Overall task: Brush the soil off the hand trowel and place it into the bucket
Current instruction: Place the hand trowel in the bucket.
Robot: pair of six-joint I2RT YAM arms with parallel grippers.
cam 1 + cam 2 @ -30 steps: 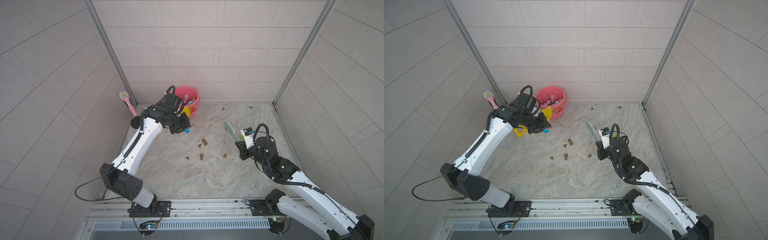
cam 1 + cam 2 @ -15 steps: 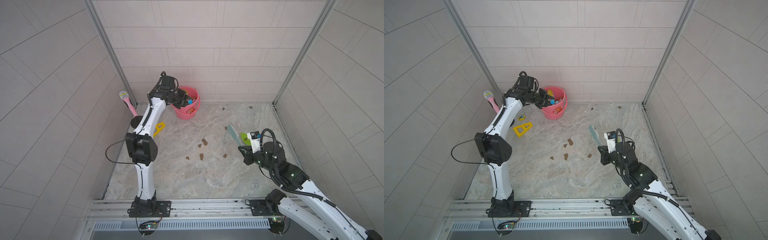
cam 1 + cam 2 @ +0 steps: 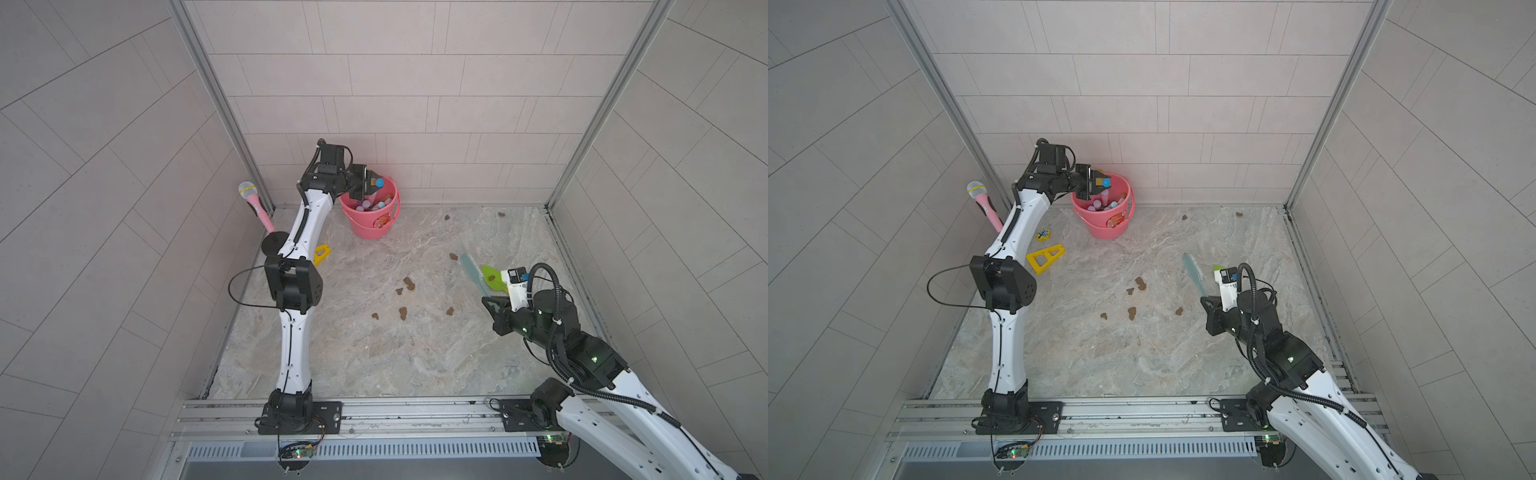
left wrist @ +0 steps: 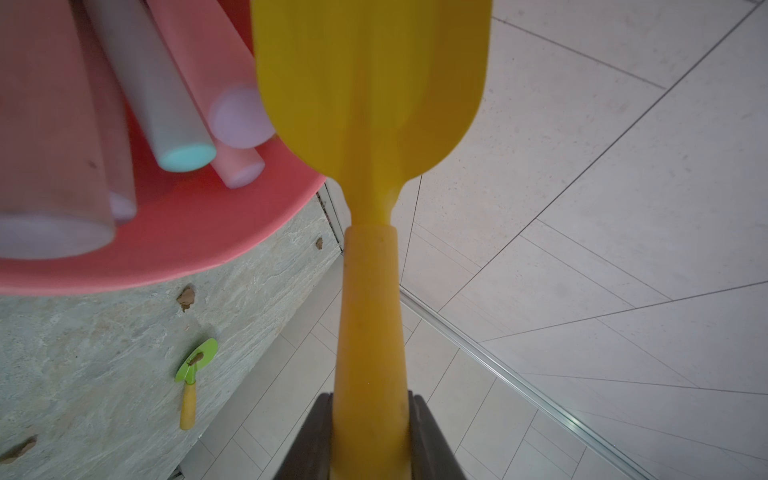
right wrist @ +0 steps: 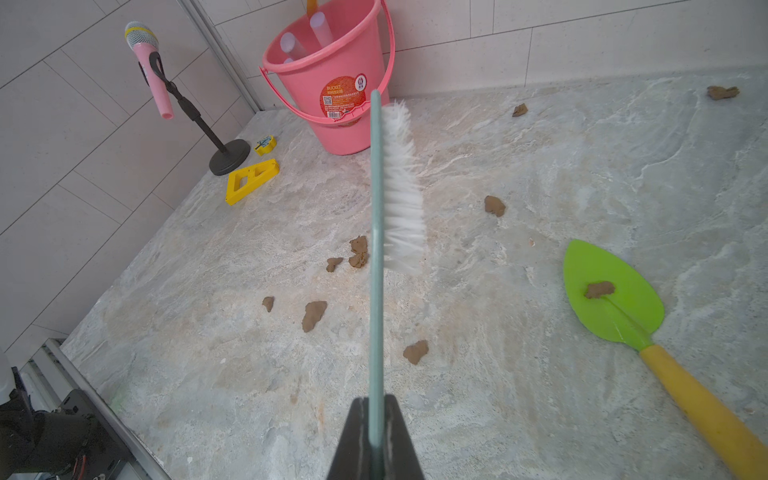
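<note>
On green trowel [image 5: 623, 316] — soil [image 5: 599, 289], right-wrist view.

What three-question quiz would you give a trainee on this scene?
1. True or false: the green trowel has a clean blade.
2. What are the right fingers shut on? A) brush B) green trowel C) nothing
3. What do the left fingers grip?

Key: 1 false, a soil lump lies on the blade. 2 A. 3 the yellow trowel, by its handle.
</note>
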